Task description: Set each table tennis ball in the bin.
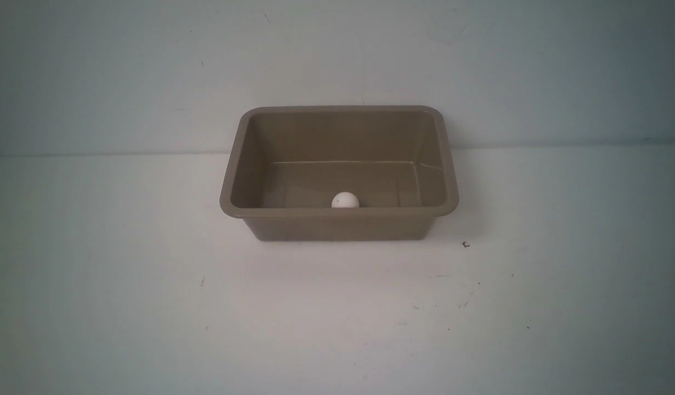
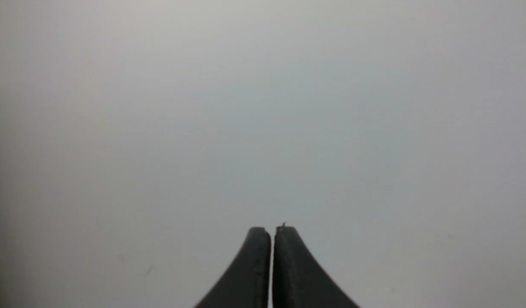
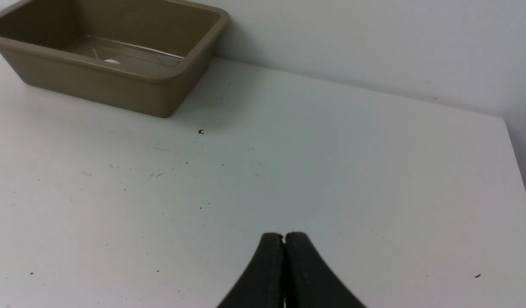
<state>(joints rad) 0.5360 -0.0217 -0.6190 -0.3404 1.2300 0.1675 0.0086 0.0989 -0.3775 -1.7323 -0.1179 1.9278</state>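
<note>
Front view: one table tennis ball [image 1: 345,201] lies inside the bin [image 1: 337,227], against its near wall; the second is unseen. Both arms' jaws are together, empty. Next, probably locating that ball, or finishing.

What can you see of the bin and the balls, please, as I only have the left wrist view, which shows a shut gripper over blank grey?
Observer: In the front view, the bin stands upright on the white table, toward its far edge.
Operator: Is any ball in it?
Observer: One table tennis ball lies inside, by the near side, partly hidden by the rim. I see no second ball in any view.
Operator: And the right arm?
Observer: The right gripper is shut and empty, well apart from the bin.
</note>
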